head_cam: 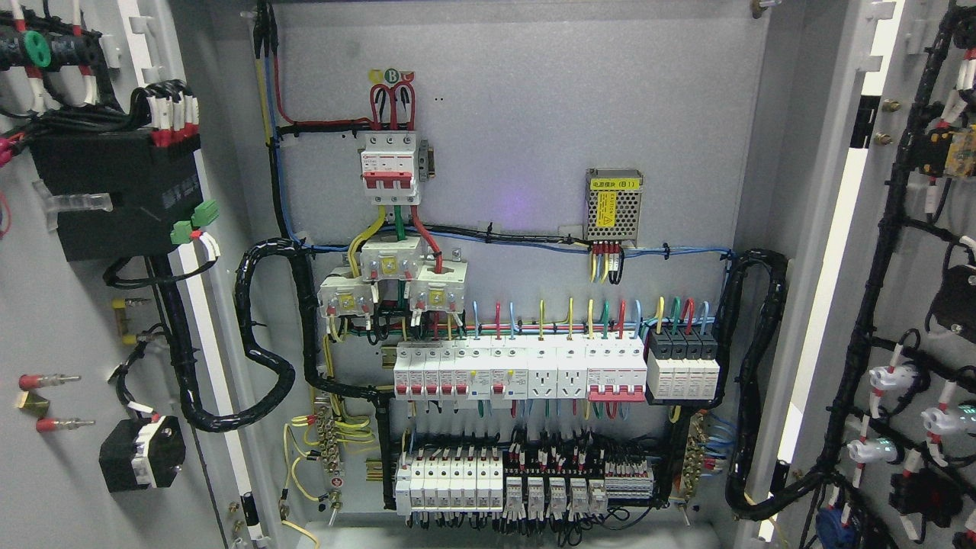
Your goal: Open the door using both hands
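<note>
A grey electrical cabinet fills the head view with both doors swung wide. The left door (53, 320) stands open at the picture's left, its inner face carrying a black box and wired parts. The right door (907, 252) stands open at the picture's right, its inner face strung with black cable looms and white lamp backs. The cabinet's back panel (518, 137) is fully exposed. Neither of my hands nor any arm shows in the picture.
On the back panel sit a red-and-white main breaker (390, 166), a perforated power supply (613, 206), a row of breakers (557, 370) and terminal blocks (526, 480). Thick black cable looms (263, 335) curve from each door into the cabinet.
</note>
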You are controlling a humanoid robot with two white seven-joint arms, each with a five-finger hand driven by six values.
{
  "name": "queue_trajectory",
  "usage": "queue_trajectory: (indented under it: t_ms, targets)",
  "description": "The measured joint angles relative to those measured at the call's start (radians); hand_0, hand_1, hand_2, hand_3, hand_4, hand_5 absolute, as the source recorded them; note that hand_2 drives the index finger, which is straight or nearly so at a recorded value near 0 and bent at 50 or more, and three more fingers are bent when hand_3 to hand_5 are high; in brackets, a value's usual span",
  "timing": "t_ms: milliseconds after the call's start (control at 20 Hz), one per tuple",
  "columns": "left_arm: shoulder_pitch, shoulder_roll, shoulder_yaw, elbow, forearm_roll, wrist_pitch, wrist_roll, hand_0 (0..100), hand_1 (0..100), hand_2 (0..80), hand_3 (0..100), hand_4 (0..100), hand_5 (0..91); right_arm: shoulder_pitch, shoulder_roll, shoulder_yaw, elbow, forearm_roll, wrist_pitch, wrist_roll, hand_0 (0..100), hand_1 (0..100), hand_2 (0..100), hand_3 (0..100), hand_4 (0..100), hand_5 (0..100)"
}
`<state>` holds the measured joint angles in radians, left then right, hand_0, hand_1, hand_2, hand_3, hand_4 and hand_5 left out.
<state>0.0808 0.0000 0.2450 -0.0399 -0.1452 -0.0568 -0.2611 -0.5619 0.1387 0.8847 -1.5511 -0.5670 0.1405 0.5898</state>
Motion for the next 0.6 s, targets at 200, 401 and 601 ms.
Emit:
queue_trajectory:
  t_ms: [200, 401, 601]
  targets:
    - [-0.004, 0.000, -0.001, 0.001, -0.002, 0.000, -0.002, 0, 0, 0.0, 0, 3, 0.0, 0.014, -0.009, -0.029, 0.003, 0.001, -0.006, -0.025, 11, 0, 0, 0, 0, 0]
    - [0.000, -0.005, -0.027, -0.024, -0.003, -0.004, -0.003, 0, 0, 0.0, 0, 3, 0.0, 0.037, -0.035, -0.063, 0.006, 0.001, -0.022, -0.040, 11, 0, 0, 0, 0, 0]
    - [0.053, -0.010, -0.072, -0.127, 0.002, -0.009, -0.004, 0, 0, 0.0, 0, 3, 0.0, 0.065, -0.066, -0.101, 0.007, 0.002, -0.049, -0.049, 11, 0, 0, 0, 0, 0]
